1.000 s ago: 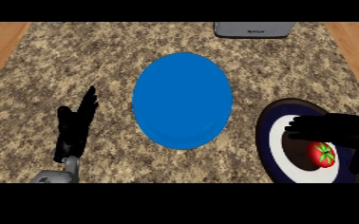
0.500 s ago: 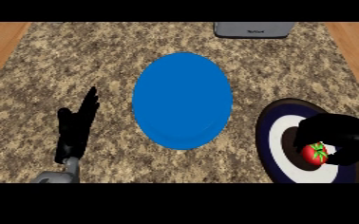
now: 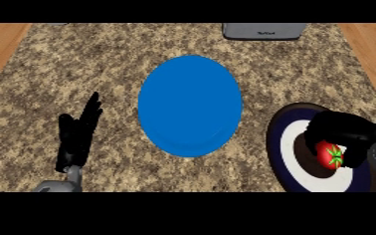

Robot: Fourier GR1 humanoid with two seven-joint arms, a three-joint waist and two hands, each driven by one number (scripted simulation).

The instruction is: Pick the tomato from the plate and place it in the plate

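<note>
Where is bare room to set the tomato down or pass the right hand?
The blue plate is bare. Bare counter lies between it and the grey box at the far edge, and between it and the left hand resting open at lower left. Crowded: the dark plate, where the right hand curls round the tomato.

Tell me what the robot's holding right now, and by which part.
The right hand has its fingers curled round the tomato, over its top and sides. The left hand holds nothing.

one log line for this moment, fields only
right hand: curled round tomato | tomato: over dark plate | left hand: open, resting | blue plate: centre
</note>
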